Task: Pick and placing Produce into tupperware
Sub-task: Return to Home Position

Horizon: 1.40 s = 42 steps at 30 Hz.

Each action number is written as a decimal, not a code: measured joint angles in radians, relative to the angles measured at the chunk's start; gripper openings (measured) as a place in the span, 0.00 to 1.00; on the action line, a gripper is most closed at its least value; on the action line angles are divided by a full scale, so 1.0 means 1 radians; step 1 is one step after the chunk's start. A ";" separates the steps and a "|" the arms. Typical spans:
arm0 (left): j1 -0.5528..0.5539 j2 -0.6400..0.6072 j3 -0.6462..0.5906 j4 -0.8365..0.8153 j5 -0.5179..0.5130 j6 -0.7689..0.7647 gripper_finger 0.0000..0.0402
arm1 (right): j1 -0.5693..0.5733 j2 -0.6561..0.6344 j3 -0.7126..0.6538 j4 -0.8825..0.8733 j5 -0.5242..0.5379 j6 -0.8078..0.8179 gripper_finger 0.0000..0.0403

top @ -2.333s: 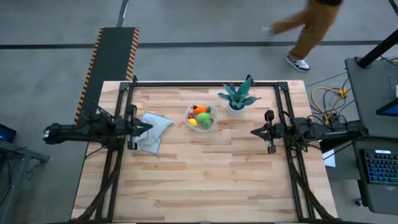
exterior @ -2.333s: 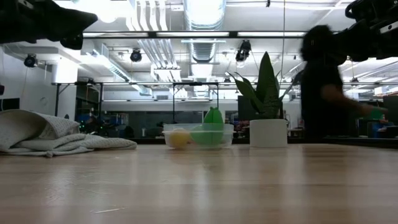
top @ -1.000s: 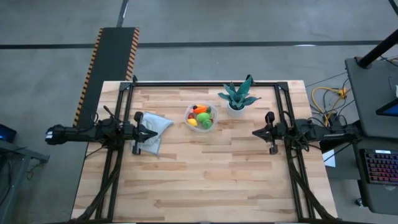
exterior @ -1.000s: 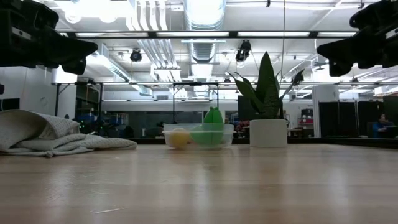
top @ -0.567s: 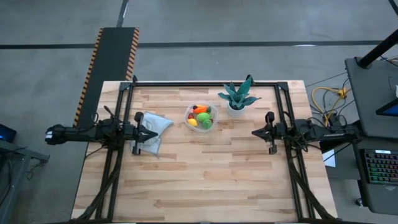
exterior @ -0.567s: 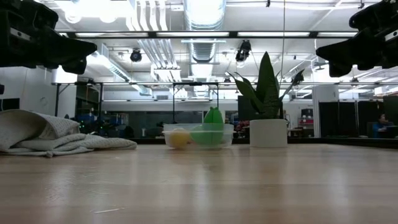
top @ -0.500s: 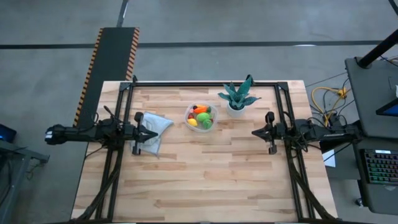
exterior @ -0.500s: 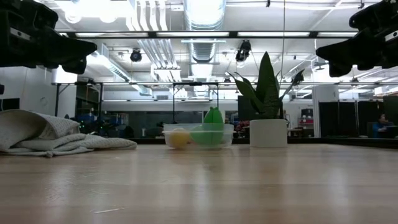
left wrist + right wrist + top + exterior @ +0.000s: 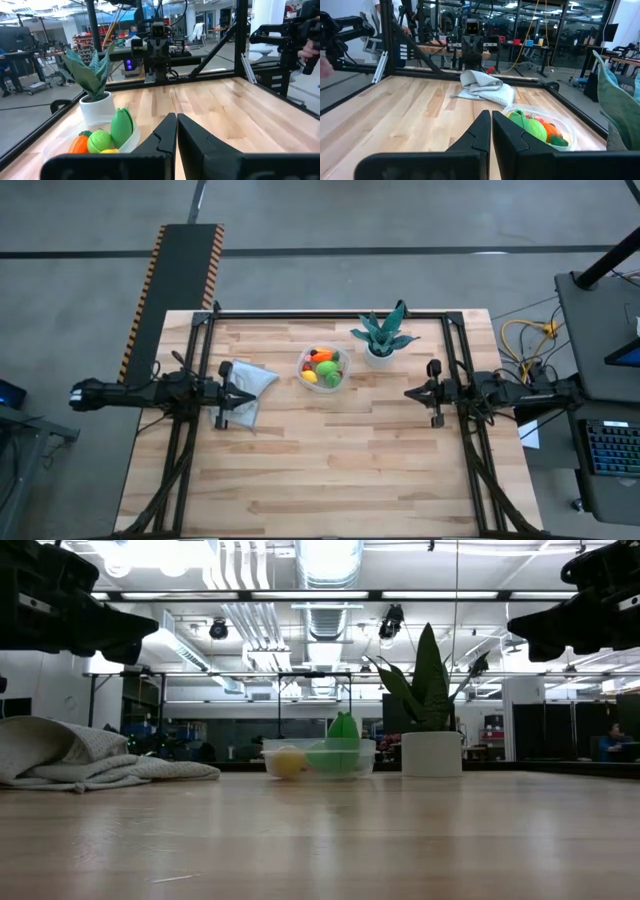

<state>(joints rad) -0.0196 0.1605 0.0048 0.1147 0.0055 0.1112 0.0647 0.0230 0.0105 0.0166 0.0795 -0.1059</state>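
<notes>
Your produce sits in the tupperware.
Left claw and right claw hover pressed together at opposite desk sides.

Taking the table centre as clock hub in the overhead view, everything from 4 through 6 to 8 o'clock is bare wood. The bowl stands at 12, with the plant just beside it at 1 and the cloth at 10. The left gripper hangs over the cloth there, the right gripper between 2 and 3, with open wood between them.
</notes>
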 joint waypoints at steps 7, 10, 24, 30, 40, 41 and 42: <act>0.000 0.008 0.000 -0.001 -0.001 0.000 0.00 | 0.000 0.000 0.000 0.000 0.000 0.055 0.02; 0.000 0.010 0.000 0.001 -0.001 0.000 0.00 | 0.000 -0.001 0.000 0.000 0.000 0.085 0.02; 0.000 0.009 0.000 0.000 -0.003 0.000 0.00 | 0.000 0.000 0.000 0.000 0.000 0.107 0.02; 0.000 0.009 0.000 0.001 -0.003 0.000 0.00 | 0.000 -0.001 0.000 0.000 0.000 0.111 0.02; 0.000 0.010 0.000 0.000 0.001 0.000 0.00 | 0.007 0.000 0.000 0.000 0.000 0.106 0.02; 0.000 0.009 0.000 0.000 0.001 0.000 0.00 | 0.007 0.000 0.000 0.000 0.000 0.108 0.02; 0.000 0.009 0.000 0.001 0.001 0.000 0.00 | 0.007 0.000 0.000 0.000 0.000 0.110 0.02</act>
<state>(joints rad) -0.0200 0.1696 0.0048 0.1162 0.0061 0.1116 0.0715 0.0231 0.0101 0.0165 0.0792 0.0037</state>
